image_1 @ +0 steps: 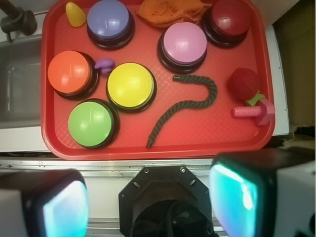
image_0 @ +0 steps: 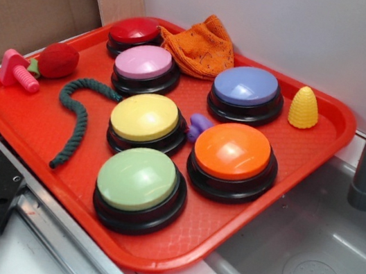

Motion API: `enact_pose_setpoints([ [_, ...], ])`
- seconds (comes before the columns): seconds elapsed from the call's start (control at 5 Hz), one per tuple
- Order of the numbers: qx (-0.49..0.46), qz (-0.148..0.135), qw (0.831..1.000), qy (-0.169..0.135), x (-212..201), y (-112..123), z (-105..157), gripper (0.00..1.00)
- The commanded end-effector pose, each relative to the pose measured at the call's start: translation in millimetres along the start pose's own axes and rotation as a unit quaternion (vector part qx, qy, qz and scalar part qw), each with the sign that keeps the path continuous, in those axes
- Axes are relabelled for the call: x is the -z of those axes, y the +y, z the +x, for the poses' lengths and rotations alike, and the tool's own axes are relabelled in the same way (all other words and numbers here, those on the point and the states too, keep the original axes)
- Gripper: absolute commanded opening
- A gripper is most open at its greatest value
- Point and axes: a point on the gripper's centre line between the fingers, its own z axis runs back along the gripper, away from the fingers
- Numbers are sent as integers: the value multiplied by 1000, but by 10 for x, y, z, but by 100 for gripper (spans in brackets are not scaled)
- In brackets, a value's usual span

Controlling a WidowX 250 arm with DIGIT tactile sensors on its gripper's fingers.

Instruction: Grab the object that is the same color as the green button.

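The rope, dark green and twisted, lies limp on the red tray in a hooked curve. In the wrist view its bend sits below the pink button, and its long tail runs down toward the tray's near edge, just right of the yellow button. Nothing touches it.

The green button stands at the tray's near corner, just beside the yellow one. 6 buttons are on the tray in all; the others are orange, blue, red and pink. A small purple piece sits between the yellow and orange ones.

Near the rope's bend are a red strawberry toy and a pink bolt. An orange cloth and a yellow corn toy lie at the far side. A sink adjoins the tray.

The gripper hangs above the counter edge, off the tray, its fingers spread wide apart and holding nothing.
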Motion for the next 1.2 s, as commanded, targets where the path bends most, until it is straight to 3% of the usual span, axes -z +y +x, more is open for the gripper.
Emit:
enact_pose_setpoints([
  [0.0, 0, 0, 1000, 0, 0, 0, 0, 100],
  [0.4, -62, 7, 998, -10, 385, 50, 64, 100],
  [1.0, -155, 7, 987, -46, 1434, 200, 214, 100],
])
